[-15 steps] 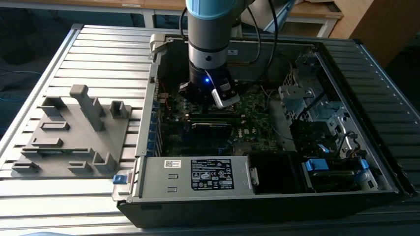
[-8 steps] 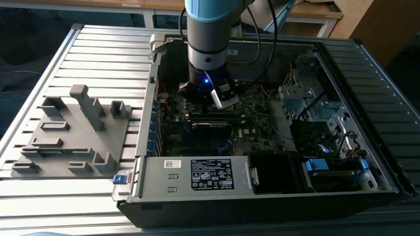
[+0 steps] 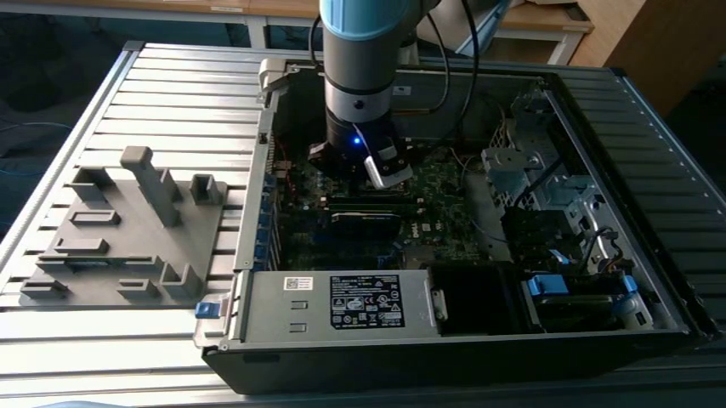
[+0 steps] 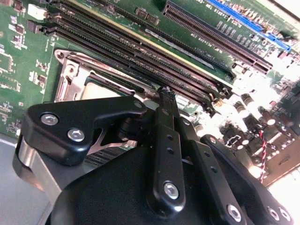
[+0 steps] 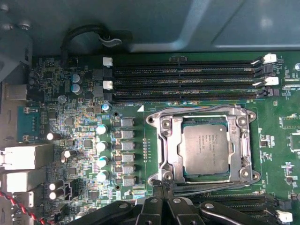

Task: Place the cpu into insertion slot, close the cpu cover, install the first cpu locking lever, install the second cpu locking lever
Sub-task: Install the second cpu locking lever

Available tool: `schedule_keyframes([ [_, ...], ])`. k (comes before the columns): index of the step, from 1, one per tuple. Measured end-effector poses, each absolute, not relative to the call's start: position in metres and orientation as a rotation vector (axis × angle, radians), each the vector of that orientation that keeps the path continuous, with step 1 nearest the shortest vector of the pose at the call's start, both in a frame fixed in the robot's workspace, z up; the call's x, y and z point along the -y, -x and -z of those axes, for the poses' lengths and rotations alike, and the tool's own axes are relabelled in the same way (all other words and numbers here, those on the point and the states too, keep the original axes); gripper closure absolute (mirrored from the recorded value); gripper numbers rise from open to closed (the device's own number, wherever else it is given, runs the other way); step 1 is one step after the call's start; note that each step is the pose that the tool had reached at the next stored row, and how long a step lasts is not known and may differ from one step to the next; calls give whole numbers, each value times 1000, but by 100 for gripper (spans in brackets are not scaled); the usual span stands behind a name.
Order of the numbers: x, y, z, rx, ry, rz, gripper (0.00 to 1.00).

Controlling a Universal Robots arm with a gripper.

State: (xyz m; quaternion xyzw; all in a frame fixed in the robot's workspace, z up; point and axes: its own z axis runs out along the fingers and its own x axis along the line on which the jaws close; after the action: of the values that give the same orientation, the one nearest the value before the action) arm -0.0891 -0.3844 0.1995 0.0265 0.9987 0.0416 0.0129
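The cpu [image 5: 205, 147] lies flat in the insertion slot [image 5: 206, 177], its silver-grey top facing up. The cpu cover [image 5: 170, 150] is down around it as a silvery frame. Thin locking-lever rods run along two opposite socket edges, one by the memory slots [image 5: 197, 111], one by my fingers [image 5: 213, 188]. My gripper [image 5: 162, 191] is shut, with its tips at the socket edge and nothing visible between them. In the second wrist view the gripper [image 4: 165, 92] points at the socket rim beside the cpu [image 4: 101, 89]. In the exterior view the gripper [image 3: 380, 177] hangs low inside the computer case.
Long black memory slots [image 5: 187, 77] lie on both sides of the socket. Capacitors [image 5: 101, 145] and rear ports [image 5: 26, 157] stand nearby. The case walls [image 3: 613, 170] and power supply [image 3: 340, 302] hem in the arm. A grey fixture plate [image 3: 125, 246] sits outside at the exterior view's left.
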Motion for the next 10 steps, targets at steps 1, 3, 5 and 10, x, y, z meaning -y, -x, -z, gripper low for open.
schedule_keyframes([
  [1, 384, 89, -200, -3112, -82, -130, 89],
  [3, 385, 89, -200, -3112, -83, -130, 89],
  [5, 385, 89, -200, -3112, -82, -132, 89],
  [10, 386, 89, -201, -3112, -83, -135, 89],
])
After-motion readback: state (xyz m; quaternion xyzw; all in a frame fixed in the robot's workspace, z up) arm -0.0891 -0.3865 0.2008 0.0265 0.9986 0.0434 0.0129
